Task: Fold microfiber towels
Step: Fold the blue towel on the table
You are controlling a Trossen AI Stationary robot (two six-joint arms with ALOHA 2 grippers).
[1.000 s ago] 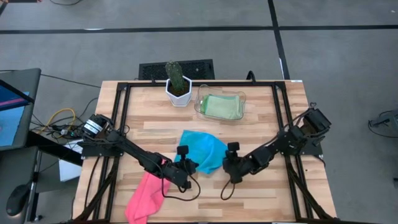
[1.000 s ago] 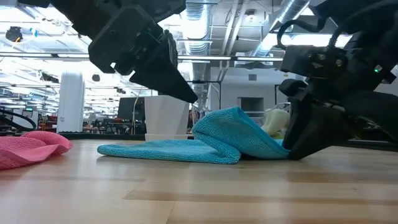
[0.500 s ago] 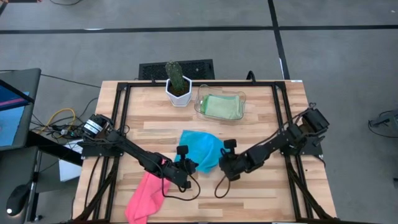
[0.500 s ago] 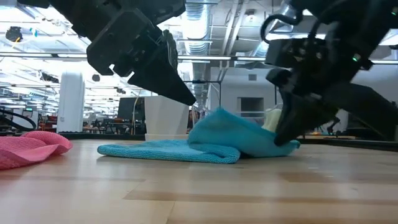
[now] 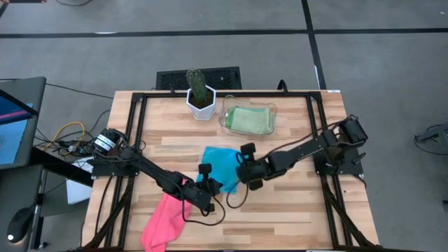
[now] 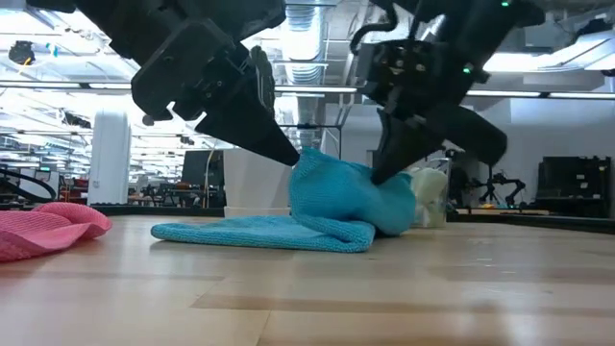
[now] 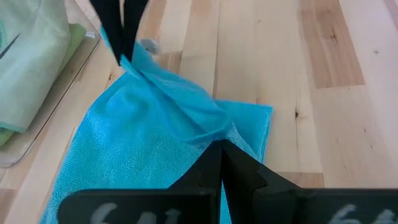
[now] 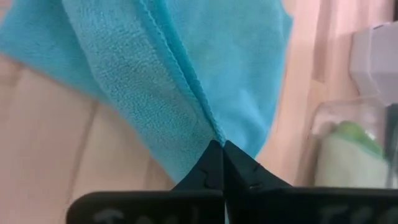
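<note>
The turquoise towel (image 5: 220,164) lies at the table's middle. Its left part lies flat on the wood (image 6: 231,232) and its right part is raised into a hump (image 6: 336,197). My right gripper (image 5: 242,175) is shut on the raised part. My left gripper (image 5: 211,187) is shut and stands just above the towel's near left part (image 7: 143,162); I cannot tell whether it touches. A pink towel (image 5: 163,218) lies crumpled at the near left. Light green towels (image 5: 249,120) lie folded in a clear tray. My right gripper pinches the towel's hemmed edge (image 8: 208,127) between its two fingertips (image 8: 239,165), coming slanting down from the table's right. The held edge is lifted clear of the table (image 6: 375,183). The cloth drapes slack from it down to the flat left part.
A white pot with a cactus (image 5: 200,96) stands at the far middle. The clear tray (image 5: 227,112) stands to its right. Bare wood lies to the right (image 5: 301,203) and along the near edge.
My right gripper has moved toward the table's left and up, now shut on the towel's edge. The towel's right part has been carried over toward its left part and stands higher and narrower. Its left part has stayed flat.
</note>
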